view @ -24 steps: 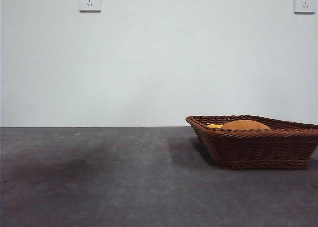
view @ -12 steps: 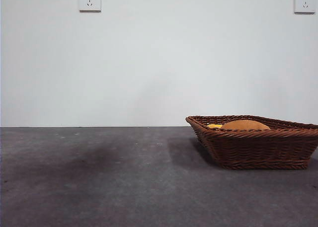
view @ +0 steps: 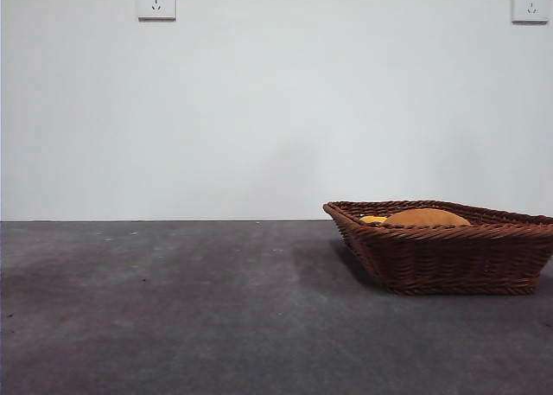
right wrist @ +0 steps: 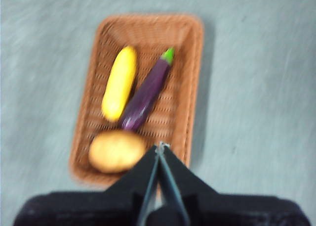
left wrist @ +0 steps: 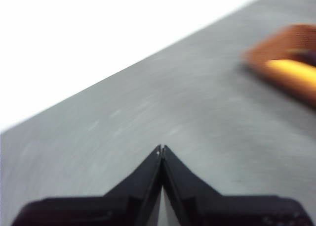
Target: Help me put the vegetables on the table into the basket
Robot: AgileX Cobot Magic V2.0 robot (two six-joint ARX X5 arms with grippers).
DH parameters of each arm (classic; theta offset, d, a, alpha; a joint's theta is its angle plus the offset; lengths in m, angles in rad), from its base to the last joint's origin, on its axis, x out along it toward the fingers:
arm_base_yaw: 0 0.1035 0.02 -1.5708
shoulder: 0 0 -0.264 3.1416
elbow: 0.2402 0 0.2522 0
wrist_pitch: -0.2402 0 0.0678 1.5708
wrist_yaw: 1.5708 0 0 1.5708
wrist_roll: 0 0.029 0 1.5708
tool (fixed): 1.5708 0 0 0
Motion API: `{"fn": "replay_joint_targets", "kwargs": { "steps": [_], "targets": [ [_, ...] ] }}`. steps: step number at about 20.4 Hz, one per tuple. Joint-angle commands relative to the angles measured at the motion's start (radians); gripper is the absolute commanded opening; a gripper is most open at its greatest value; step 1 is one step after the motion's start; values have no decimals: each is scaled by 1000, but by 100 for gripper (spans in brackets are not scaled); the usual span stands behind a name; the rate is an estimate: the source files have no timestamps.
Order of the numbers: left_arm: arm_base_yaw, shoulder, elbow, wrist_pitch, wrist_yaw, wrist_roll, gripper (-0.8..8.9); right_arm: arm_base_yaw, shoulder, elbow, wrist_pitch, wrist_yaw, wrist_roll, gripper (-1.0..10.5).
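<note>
All three vegetables, the orange-brown potato-like lump (right wrist: pixel 116 151), yellow corn-like oblong (right wrist: pixel 119 82) and purple aubergine (right wrist: pixel 145 94), lie in the brown woven wicker basket (right wrist: pixel 190 63); both the left claw (left wrist: pixel 161 148) and the right claw (right wrist: pixel 160 146) are closed and empty, the loading step looks complete, and only retreat seems called for.

left hand (left wrist: pixel 162 149): black, tapering jaws | right hand (right wrist: pixel 160 146): black, pale metal edges

From the front, the basket (view: pixel 449 248) runs past the picture's edge and its wall hides all but the tops of the potato (view: pixel 426 217) and corn cob (view: pixel 373 219); the aubergine (right wrist: pixel 144 92) is unseen there. Both wrist views are blurred, the left showing only a basket corner
</note>
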Motion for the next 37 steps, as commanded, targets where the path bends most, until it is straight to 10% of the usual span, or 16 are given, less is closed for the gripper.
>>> {"fn": "replay_joint_targets", "kwargs": {
  "steps": [1,13,37],
  "targets": [
    [77,-132,-328,227,6,-193,-1,0,42,-4,88,3,3,2],
    [92,-471,-711,327,-111,-384,-1,0,111,-4,384,33,3,2],
    [93,-595,-711,246,-208,-343,-1,0,111,-4,439,44,3,2]
  ]
}}
